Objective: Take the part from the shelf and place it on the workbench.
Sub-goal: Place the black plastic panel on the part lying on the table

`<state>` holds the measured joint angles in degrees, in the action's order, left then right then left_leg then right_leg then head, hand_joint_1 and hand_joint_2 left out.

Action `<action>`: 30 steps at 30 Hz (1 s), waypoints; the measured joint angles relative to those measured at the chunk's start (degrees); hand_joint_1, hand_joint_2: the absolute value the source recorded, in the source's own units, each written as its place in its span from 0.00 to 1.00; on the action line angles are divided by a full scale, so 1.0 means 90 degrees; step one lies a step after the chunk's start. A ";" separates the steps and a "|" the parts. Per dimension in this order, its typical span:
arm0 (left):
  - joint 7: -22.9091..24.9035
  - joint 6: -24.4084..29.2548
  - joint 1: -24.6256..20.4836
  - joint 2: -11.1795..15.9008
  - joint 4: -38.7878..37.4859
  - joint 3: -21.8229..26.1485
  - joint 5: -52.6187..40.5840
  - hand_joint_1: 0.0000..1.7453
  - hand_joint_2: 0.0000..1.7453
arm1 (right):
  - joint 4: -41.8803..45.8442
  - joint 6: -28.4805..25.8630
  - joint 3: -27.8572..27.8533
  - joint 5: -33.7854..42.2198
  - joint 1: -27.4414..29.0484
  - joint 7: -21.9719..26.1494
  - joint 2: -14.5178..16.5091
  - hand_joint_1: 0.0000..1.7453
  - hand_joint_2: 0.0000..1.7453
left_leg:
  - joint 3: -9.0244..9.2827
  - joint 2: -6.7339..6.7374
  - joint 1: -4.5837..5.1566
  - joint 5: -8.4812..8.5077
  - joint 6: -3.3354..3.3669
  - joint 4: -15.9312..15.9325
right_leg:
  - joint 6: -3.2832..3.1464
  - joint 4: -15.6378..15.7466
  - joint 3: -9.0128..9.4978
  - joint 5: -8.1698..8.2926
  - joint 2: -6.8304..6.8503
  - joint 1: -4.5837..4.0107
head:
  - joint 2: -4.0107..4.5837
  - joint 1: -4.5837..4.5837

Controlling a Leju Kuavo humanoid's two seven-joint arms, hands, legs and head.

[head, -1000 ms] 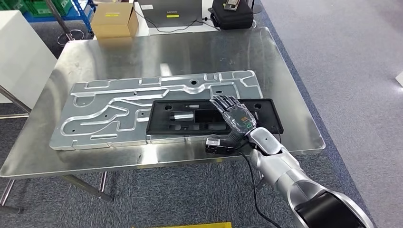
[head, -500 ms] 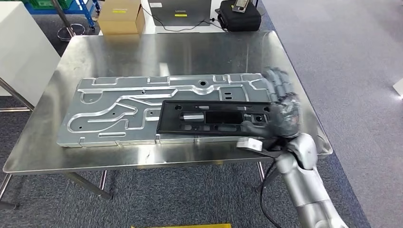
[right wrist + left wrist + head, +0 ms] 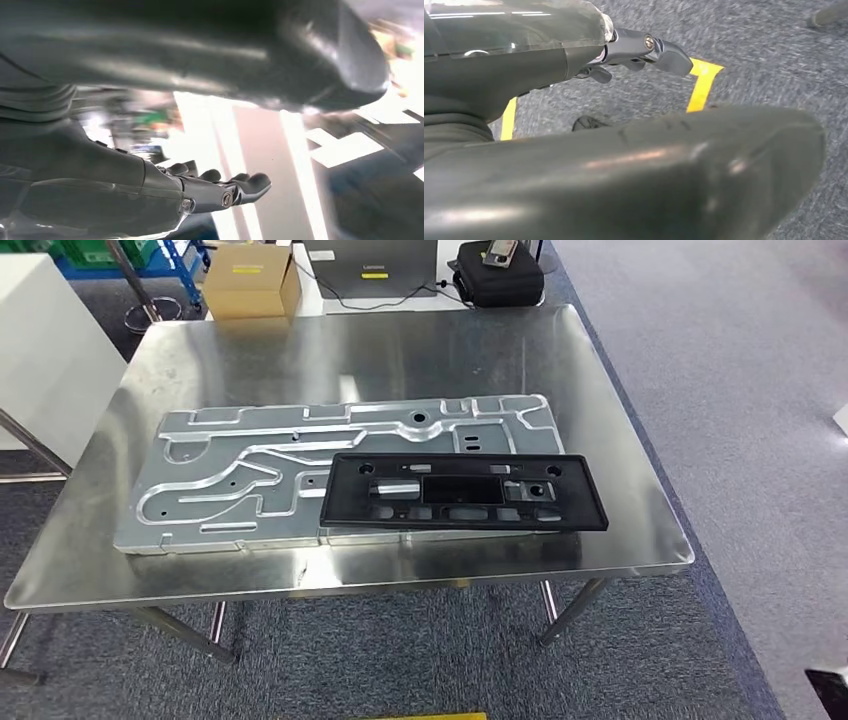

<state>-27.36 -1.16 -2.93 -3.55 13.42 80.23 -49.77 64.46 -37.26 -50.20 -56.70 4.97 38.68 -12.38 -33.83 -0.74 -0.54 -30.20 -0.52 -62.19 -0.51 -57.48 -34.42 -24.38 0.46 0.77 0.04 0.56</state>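
The black rectangular part [image 3: 465, 492] lies flat on the steel workbench [image 3: 400, 350], near its front right. Most of it overlaps a large machined silver plate [image 3: 250, 475]. Nothing touches the part. In the left wrist view my left hand [image 3: 524, 60] hangs above grey carpet, its fingers [image 3: 659, 50] stretched out away from the thumb and holding nothing. In the blurred right wrist view my right hand [image 3: 125, 180] is spread, fingers [image 3: 245, 185] extended, with nothing in it.
Behind the workbench stand a cardboard box [image 3: 250, 282], a laptop [image 3: 370, 265] and a black bag [image 3: 500, 270]. A white cabinet [image 3: 40, 350] is at the left. Yellow tape [image 3: 701, 85] marks the carpet below my left hand.
My right hand lifted off the black part, swung to the right and dropped out of the head view. The part stays on the bench. The camera shifted slightly.
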 joint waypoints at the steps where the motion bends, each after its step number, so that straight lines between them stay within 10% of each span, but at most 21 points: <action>1: 0.0005 0.0007 -0.0001 -0.0014 0.0000 0.0012 0.0002 0.00 0.00 | -0.0456 -0.0019 -0.0262 -0.0390 -0.0008 -0.0126 0.0041 0.00 0.00 | -0.0101 0.0020 -0.0005 -0.0288 -0.0016 -0.0348 | -0.0021 0.0002 -0.0032 0.0027 0.0010 -0.0006 | 0.0000 -0.0009; 4: 0.0016 0.0035 -0.0010 -0.0041 0.0000 0.0039 -0.0001 0.00 0.00 | -0.1786 0.0047 -0.0828 -0.1402 -0.0059 -0.0668 0.0269 0.00 0.00 | -0.0211 0.0038 -0.0007 -0.0829 -0.0037 -0.1175 | -0.0040 -0.0007 -0.0180 0.0134 0.0019 -0.0018 | 0.0000 -0.0017; 9: -0.0004 0.0075 -0.0064 -0.0063 0.0000 0.0066 -0.0038 0.00 0.00 | -0.3633 0.0952 -0.1183 -0.2508 -0.0208 -0.1950 0.0659 0.00 0.00 | 0.1069 0.0040 0.0039 -0.0282 0.0075 0.0592 | 0.0040 -0.0033 -0.0391 0.0385 -0.0024 -0.0029 | 0.0000 -0.0011; 13: 0.0025 0.0070 -0.0071 -0.0095 -0.0002 0.0063 -0.0182 0.00 0.00 | -0.4683 0.2776 -0.1250 -0.2797 -0.0374 -0.3281 0.0933 0.00 0.00 | 0.1098 0.0070 0.0084 -0.0062 0.0196 0.0819 | 0.0194 0.0011 -0.0414 0.0531 -0.0048 0.0010 | 0.0000 -0.0001; 17: 0.0201 0.0046 -0.0092 -0.0123 -0.0007 0.0022 -0.0346 0.00 0.00 | -0.5314 0.4918 -0.1359 -0.2794 -0.0515 -0.4497 0.1201 0.00 0.00 | 0.0806 0.0134 0.0063 0.0250 0.0306 0.0855 | 0.0297 -0.1015 -0.0707 -0.0585 -0.0054 0.0049 | 0.0000 0.0035; 19: 0.0279 0.0077 -0.0096 -0.0161 -0.0010 0.0008 -0.0363 0.00 0.00 | -0.5494 0.5410 -0.1375 -0.2891 -0.0600 -0.4729 0.1286 0.00 0.00 | 0.0618 0.0168 0.0072 0.0368 0.0290 0.0813 | 0.0352 -0.1713 -0.0763 -0.0865 -0.0052 0.0073 | 0.0000 0.0037; 22: 0.0348 0.0149 -0.0129 -0.0274 -0.0020 0.0001 -0.0377 0.00 0.00 | -0.5634 0.5740 -0.1361 -0.3100 -0.0694 -0.4917 0.1333 0.00 0.00 | 0.0315 0.0184 0.0059 0.0503 0.0228 0.0666 | 0.0394 -0.1366 -0.0138 -0.0478 -0.0051 0.0123 | 0.0000 0.0037; 25: 0.0416 0.0208 -0.0161 -0.0389 -0.0039 -0.0006 -0.0378 0.00 0.00 | -0.5693 0.5827 -0.1320 -0.3192 -0.0784 -0.4924 0.1325 0.00 0.00 | 0.0086 0.0180 0.0057 0.0583 0.0126 0.0493 | 0.0319 -0.0176 0.0716 -0.0591 -0.0070 0.0092 | 0.0000 0.0033; 27: 0.0487 0.0228 -0.0181 -0.0459 -0.0061 -0.0011 -0.0375 0.00 0.00 | -0.5709 0.5769 -0.1294 -0.3211 -0.0816 -0.4860 0.1303 0.00 0.00 | 0.0030 0.0180 0.0051 0.0665 0.0040 0.0462 | 0.0201 0.0035 0.0771 -0.0651 -0.0075 0.0045 | 0.0000 0.0025; 30: 0.0618 0.0285 -0.0185 -0.0559 -0.0090 -0.0021 -0.0387 0.00 0.00 | -0.5718 0.5681 -0.1263 -0.3235 -0.0822 -0.4711 0.1221 0.00 0.75 | -0.0105 0.0152 0.0012 0.0368 -0.0057 0.0197 | 0.0031 0.0067 0.0619 -0.0475 -0.0018 0.0052 | 0.0000 0.0012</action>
<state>-21.80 1.41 -4.60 -8.58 12.61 80.04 -53.25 13.00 13.86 -61.57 -85.81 -2.43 -3.72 -1.39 -34.78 0.63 -0.43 -26.89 -1.03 -60.41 -0.23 -56.88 -28.85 -28.65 0.29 1.23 0.04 0.67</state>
